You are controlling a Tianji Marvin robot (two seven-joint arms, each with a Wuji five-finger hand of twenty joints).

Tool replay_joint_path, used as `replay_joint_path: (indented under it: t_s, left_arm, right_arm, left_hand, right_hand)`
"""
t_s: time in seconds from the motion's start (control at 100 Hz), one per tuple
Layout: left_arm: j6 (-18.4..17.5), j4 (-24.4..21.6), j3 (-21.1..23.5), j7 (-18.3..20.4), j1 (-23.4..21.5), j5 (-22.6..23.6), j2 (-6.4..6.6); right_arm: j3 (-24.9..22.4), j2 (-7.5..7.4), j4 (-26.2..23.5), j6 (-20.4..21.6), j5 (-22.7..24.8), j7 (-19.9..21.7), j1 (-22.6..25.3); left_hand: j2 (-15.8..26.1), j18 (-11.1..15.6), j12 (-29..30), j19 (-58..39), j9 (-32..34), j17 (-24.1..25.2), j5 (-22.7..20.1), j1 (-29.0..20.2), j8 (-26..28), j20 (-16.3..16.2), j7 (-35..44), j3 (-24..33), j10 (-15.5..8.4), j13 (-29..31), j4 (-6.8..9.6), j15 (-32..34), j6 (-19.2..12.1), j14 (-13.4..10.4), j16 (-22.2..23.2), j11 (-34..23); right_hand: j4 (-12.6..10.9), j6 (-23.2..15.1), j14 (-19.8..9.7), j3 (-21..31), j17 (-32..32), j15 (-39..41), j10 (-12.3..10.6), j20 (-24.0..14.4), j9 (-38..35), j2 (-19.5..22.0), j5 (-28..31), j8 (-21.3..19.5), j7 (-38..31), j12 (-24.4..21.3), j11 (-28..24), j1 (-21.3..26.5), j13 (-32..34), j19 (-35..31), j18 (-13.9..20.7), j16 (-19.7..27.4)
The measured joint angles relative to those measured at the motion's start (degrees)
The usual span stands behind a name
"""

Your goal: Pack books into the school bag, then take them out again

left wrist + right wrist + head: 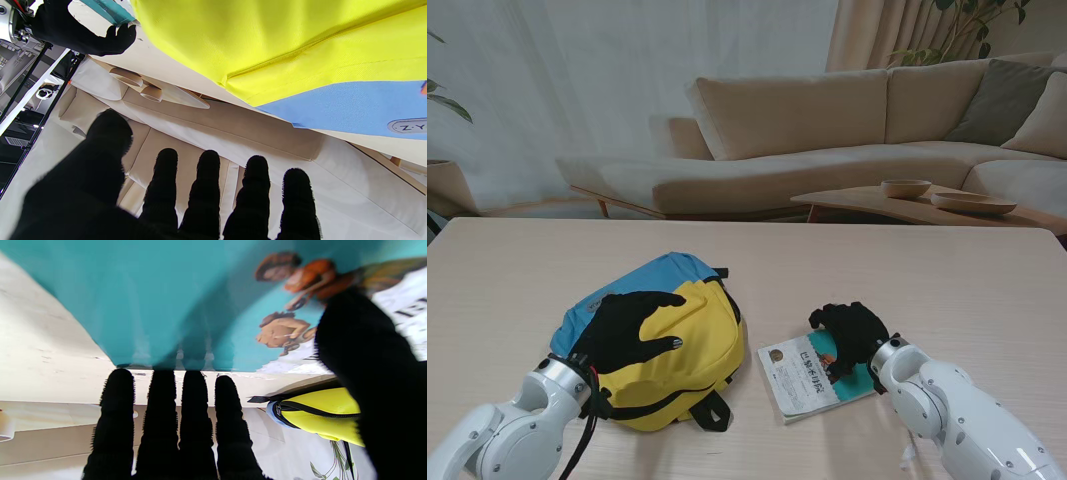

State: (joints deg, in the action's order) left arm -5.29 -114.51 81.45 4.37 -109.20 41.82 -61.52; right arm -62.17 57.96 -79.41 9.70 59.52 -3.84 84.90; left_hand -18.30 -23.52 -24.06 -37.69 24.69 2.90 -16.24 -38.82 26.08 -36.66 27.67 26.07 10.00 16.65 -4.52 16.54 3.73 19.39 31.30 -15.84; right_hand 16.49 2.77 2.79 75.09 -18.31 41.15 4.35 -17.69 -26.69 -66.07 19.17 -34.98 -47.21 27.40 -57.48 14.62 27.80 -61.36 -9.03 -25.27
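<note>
School bag [677, 340]: yellow with a blue top panel, lying on the pale wooden table [947, 270], on the left, near me
Book [812, 375]: teal and white cover, flat on the table just right of the bag, outside it
Left hand [632, 328]: black glove, fingers spread above the bag; contact unclear, gripping nothing
Right hand [852, 335]: fingers [166, 413] curled over the book's far edge, thumb on the cover; whether it grips, I cannot tell
Background: beige sofa [827, 130]
</note>
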Motion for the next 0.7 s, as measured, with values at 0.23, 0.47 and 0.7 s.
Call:
replay_joint_path:
  t_s: [0.23, 0.47, 0.7]
  left_arm:
    - [0.0, 0.0, 0.1, -0.1, -0.1, 0.1, 0.0]
    - [-0.1, -0.1, 0.2, -0.1, -0.3, 0.3, 0.0]
    - [-0.1, -0.2, 0.3, -0.1, -0.3, 0.4, 0.0]
  right_arm:
    - [0.7, 0.0, 0.4, -0.3, 0.0, -0.1, -0.7]
    - [0.7, -0.01, 0.1, 0.0, 0.8, 0.1, -0.6]
    - [0.8, -0.03, -0.1, -0.4, 0.7, 0.5, -0.6]
  left_hand:
    - [0.0, 0.0, 0.0, 0.0, 0.0, 0.0, 0.0, 0.0, 0.0, 0.0, 0.0, 0.0, 0.0, 0.0, 0.0, 0.0, 0.1, 0.0, 0.0, 0.0]
    - [0.0, 0.0, 0.0, 0.0, -0.1, 0.0, 0.0, 0.0, 0.0, 0.0, 0.0, 0.0, 0.0, 0.0, 0.0, 0.0, 0.1, 0.0, 0.0, 0.0]
    - [0.0, 0.0, 0.0, 0.0, -0.1, 0.0, 0.0, 0.1, 0.0, 0.0, 0.0, 0.5, 0.0, 0.0, 0.0, 0.0, 1.1, 0.0, 0.0, 0.0]
  right_hand:
    - [1.9, 0.5, 0.0, 0.3, -0.1, 3.5, -0.1, -0.1, 0.0, -1.6, 0.8, -0.6, -0.9, 4.7, -2.4, 0.0, 0.0, 0.0, -0.1, -1.2]
    - [1.9, 0.5, 0.0, 1.2, -0.1, -5.8, -0.2, 0.0, -1.1, -1.6, 0.8, 4.4, 4.2, -2.1, 6.4, 0.0, 1.0, 0.0, -0.2, 2.6]
    - [1.9, -0.5, 0.3, 1.6, -1.5, -9.3, -0.5, 0.1, -7.8, -1.6, 3.7, 6.0, 5.2, -5.0, 13.5, 0.0, 5.7, 0.7, -0.6, 4.7]
